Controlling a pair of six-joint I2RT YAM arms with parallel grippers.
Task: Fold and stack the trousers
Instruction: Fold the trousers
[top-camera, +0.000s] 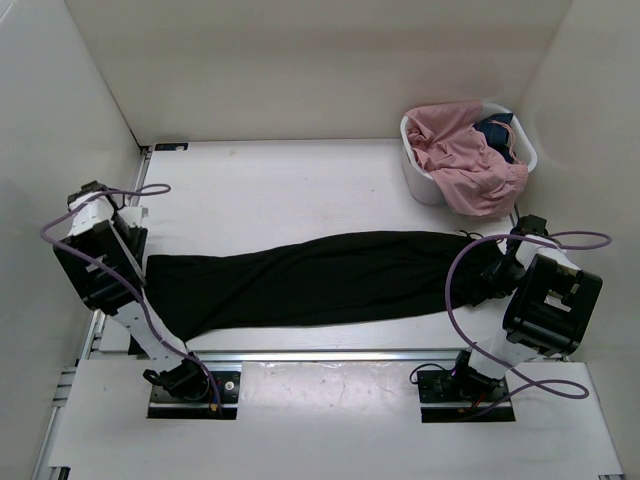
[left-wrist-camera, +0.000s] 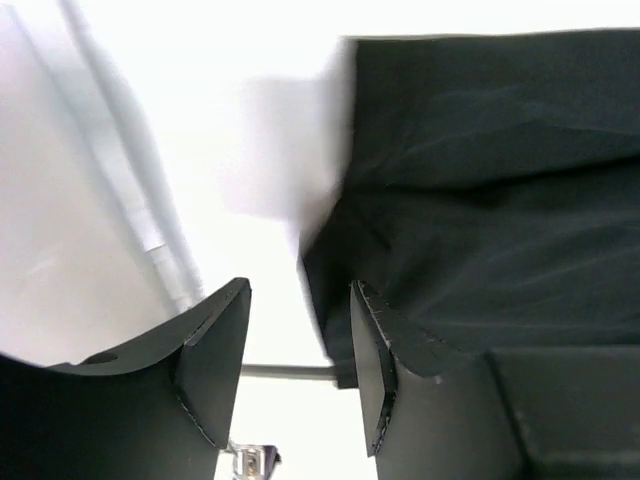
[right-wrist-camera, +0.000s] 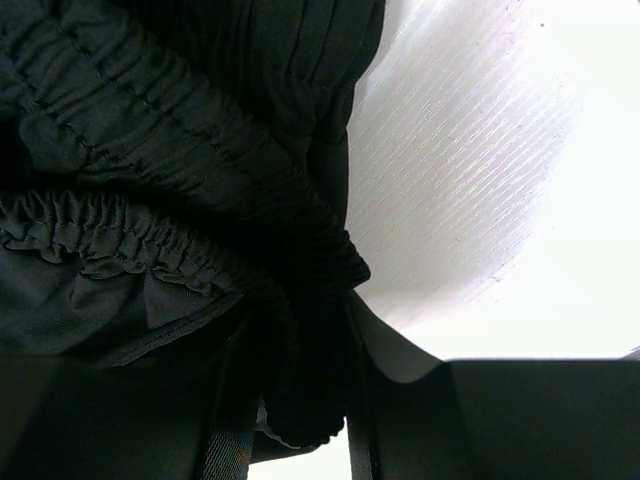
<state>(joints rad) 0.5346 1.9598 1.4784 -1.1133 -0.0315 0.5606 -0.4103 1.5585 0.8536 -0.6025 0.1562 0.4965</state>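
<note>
The right pincer (right-wrist-camera: 300, 370) is clamped narrowly on the gathered waistband (right-wrist-camera: 150, 170) of the trousers (top-camera: 320, 280). The left pincer (left-wrist-camera: 298, 310) stands half wide at their other end, with bare worktop (top-camera: 280, 190) in its gap and the cloth's edge against one finger, gripping nothing that I can see. Between the two, the black trousers lie flat with their long axis running left to right, waist right and legs left. An end-over-end fold would likely run along that line, each arm nearest its own end and the basket (top-camera: 425, 185) close behind the waist end, back right.
</note>
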